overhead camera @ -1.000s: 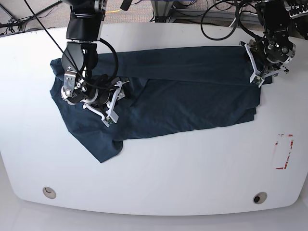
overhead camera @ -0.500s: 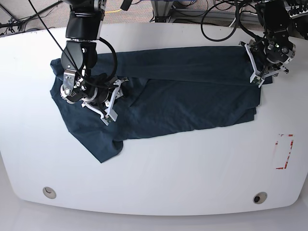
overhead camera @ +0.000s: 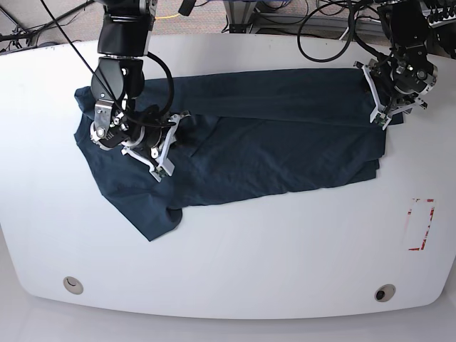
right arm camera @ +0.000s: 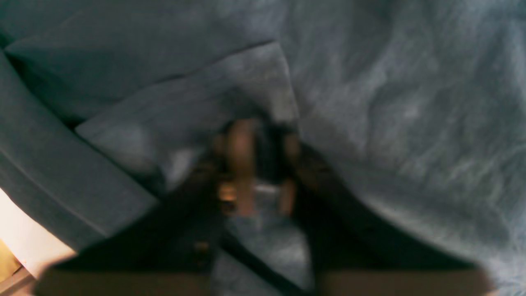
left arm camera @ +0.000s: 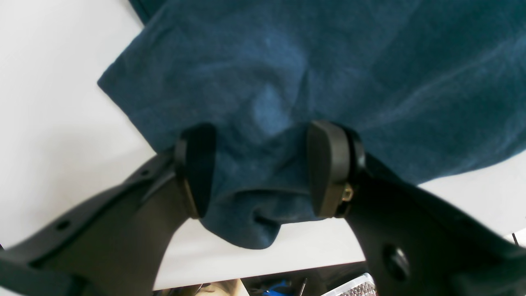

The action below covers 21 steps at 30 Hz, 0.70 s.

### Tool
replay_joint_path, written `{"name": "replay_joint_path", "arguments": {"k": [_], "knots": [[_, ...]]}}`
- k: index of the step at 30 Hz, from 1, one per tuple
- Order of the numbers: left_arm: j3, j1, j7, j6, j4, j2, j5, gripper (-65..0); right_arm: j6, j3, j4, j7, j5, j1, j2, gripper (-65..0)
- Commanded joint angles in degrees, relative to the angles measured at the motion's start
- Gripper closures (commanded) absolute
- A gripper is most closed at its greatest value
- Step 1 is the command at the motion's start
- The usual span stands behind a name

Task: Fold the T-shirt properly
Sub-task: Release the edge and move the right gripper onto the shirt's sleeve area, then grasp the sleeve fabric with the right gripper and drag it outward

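T-shirt (overhead camera: 249, 142): spread lengthwise across the white table (overhead camera: 285, 256), partly folded, long layers overlapping, one sleeve trailing toward the near-left edge. Not held at the far-right corner, presumably ahead of the next fold. Left gripper (left arm camera: 261, 168): at the far-right corner, pads set apart with nothing between them, above the cloth rather than visibly pinching it. Right gripper (right arm camera: 254, 164): above the folds near the collar end, picture blurred; jaws look nearly together at a tuck of fabric, though whether they grip it cannot be told.
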Motion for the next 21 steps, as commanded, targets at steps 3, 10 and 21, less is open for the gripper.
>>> {"name": "replay_joint_path", "arguments": {"k": [3,10,21], "knots": [[-0.07,-0.10,0.04,0.10,0.51,-0.45,0.22,-33.1,0.10,0.07,1.53,0.79,0.65,1.16,0.30,0.0],[-0.07,-0.10,0.04,0.10,0.51,-0.45,0.30,-33.1,0.10,0.33,8.12,0.61,0.65,-0.42,0.39,0.0],[0.11,0.17,0.04,0.10,0.43,-0.45,0.30,-33.1,0.10,1.65,11.81,0.79,0.74,0.99,0.21,0.0]]}}
